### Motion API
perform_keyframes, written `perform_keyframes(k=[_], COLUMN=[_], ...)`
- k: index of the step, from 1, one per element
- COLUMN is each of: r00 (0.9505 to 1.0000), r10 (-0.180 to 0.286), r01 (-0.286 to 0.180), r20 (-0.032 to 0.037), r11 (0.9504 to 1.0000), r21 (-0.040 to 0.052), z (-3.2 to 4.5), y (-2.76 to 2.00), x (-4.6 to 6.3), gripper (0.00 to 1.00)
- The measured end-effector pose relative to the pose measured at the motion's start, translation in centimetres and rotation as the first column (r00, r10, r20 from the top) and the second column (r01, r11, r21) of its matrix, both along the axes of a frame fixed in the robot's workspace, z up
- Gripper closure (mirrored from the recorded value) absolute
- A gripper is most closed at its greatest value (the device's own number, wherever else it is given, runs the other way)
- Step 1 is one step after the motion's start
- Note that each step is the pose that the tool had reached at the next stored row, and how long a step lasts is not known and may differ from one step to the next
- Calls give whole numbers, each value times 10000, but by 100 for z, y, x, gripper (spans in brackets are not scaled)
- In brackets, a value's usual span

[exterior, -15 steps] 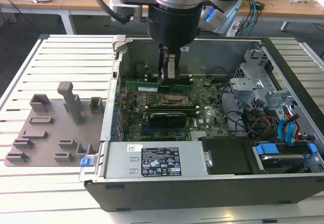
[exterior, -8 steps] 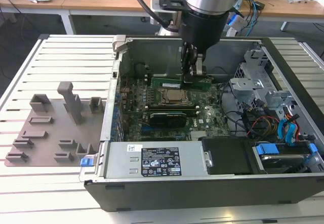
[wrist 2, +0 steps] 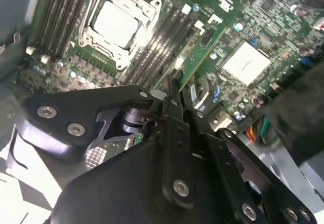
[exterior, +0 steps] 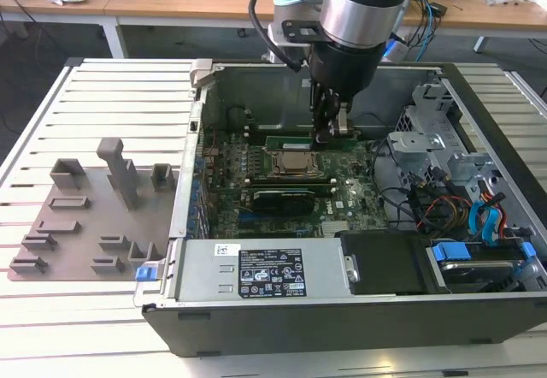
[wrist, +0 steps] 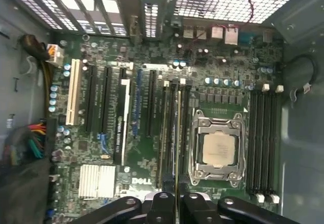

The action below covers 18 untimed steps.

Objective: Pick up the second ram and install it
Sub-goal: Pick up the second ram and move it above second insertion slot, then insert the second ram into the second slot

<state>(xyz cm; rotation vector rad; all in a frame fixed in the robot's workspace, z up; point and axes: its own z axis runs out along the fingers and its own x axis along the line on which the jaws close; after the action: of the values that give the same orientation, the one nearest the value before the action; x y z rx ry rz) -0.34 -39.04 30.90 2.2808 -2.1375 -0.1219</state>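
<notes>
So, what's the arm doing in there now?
Tool shut on second ram. Ram edge-on at slots beside processor socket. Seated or not: cannot tell.

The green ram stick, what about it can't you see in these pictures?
- Its chips: in the first wrist view the second ram shows edge-on, flat sides hidden.
- Its held end: covered by the gripper, shut on it, in both wrist views.
- Whether it is down in one of the slots or just above: too small in the exterior view, where the arm covers part.

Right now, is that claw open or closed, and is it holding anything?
Gripper: closed on the second ram, a thin green stick held edge-down beside the processor socket.
</notes>
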Motion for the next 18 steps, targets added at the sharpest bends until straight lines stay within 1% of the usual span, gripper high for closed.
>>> perform_keyframes(k=[1,2,3,4,18], r00=[10000,10000,10000,10000,10000], r10=[-1,-3,-5,-3,-6], r01=[1,3,5,3,6], r20=[0,0,-1,0,1], r11=[10000,10000,10000,10000,10000], r21=[0,0,0,1,4], z=[-20,-43,-54,-55,-63], y=[27,69,120,127,135], x=[0,0,0,0,-10], gripper=[86,86,86,86,86])
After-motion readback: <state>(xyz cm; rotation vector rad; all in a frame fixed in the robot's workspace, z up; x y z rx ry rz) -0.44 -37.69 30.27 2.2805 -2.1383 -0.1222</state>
